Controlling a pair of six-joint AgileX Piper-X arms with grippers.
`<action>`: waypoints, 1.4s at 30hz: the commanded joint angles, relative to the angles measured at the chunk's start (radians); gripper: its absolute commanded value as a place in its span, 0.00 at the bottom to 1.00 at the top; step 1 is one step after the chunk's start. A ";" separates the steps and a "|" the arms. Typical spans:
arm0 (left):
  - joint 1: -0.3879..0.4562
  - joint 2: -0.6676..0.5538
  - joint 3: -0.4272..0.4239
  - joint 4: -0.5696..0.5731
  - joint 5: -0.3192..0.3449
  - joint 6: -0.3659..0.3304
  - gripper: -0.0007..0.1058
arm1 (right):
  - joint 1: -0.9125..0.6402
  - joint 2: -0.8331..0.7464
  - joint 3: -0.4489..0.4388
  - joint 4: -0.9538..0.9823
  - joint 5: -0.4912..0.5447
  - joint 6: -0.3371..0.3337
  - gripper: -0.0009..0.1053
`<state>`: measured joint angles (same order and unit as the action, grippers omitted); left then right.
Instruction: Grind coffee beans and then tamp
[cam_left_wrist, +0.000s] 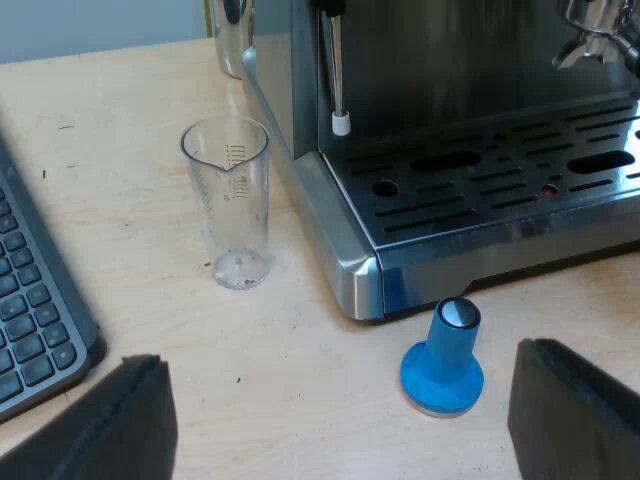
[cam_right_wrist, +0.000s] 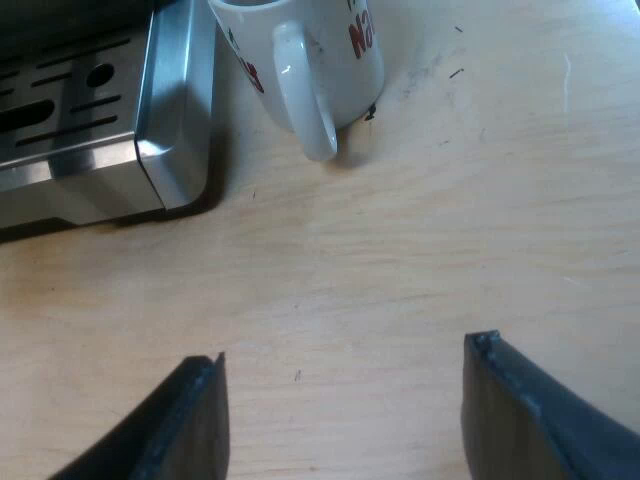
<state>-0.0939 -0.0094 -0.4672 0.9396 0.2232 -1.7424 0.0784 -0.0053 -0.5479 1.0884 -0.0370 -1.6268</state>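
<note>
My left tool (cam_left_wrist: 340, 352) wide over the blue tamper (cam_left_wrist: 443, 365) beside the espresso machine (cam_left_wrist: 345, 255), my right tool (cam_right_wrist: 347, 350) wide near the mug (cam_right_wrist: 320, 50)

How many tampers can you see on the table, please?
1. The blue tamper stands upright on the table by the espresso machine's front corner, ahead of the open left pincer. Others may be hidden beyond these views.

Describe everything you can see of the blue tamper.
The blue tamper stands upright on the wooden table, wide round foot down, close before the coffee machine's corner. Its body looks like blue plastic, narrowing to a short stem with a pale shiny cap; a grey disc shows under the foot. Nothing grips it.
</note>
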 joint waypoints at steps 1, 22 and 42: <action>0.001 -0.039 -0.007 -0.001 -0.001 -0.005 0.66 | -0.005 -0.047 -0.002 -0.010 -0.004 -0.006 0.51; 0.001 -0.039 -0.007 -0.051 0.001 -0.005 0.66 | -0.005 -0.043 0.013 -0.100 -0.021 -0.006 0.51; -0.087 0.090 -0.032 -0.127 0.097 -0.034 0.66 | -0.005 0.214 -0.163 -0.123 -0.461 -0.233 0.51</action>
<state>-0.1616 0.0600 -0.4847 0.8471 0.3087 -1.7689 0.0784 0.2000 -0.6923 0.9820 -0.4207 -1.8403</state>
